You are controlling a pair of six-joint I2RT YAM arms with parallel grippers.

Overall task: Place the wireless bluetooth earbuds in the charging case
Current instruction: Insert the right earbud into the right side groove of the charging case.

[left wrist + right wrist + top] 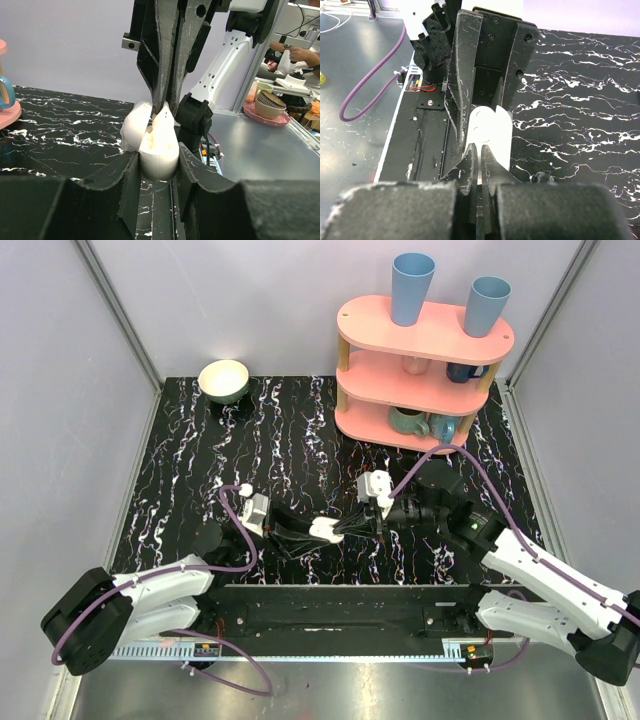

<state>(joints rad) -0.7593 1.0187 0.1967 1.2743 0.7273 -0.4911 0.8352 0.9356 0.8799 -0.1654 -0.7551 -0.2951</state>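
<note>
My left gripper (308, 532) is shut on the white charging case (325, 530) and holds it low over the black marble table (200, 460). In the left wrist view the case (159, 150) sits between the left gripper's fingers (125, 185), with its lid (134, 129) open to the left. My right gripper (347, 527) points down onto the open case, its jaws nearly closed on a small white earbud (163, 119). In the right wrist view the right gripper (480, 152) is over the case (485, 127). I cannot tell whether the second earbud sits inside the case.
A pink three-tier shelf (425, 370) with blue cups and mugs stands at the back right. A cream and green bowl (224, 380) sits at the back left. A black rail (340, 605) runs along the near table edge.
</note>
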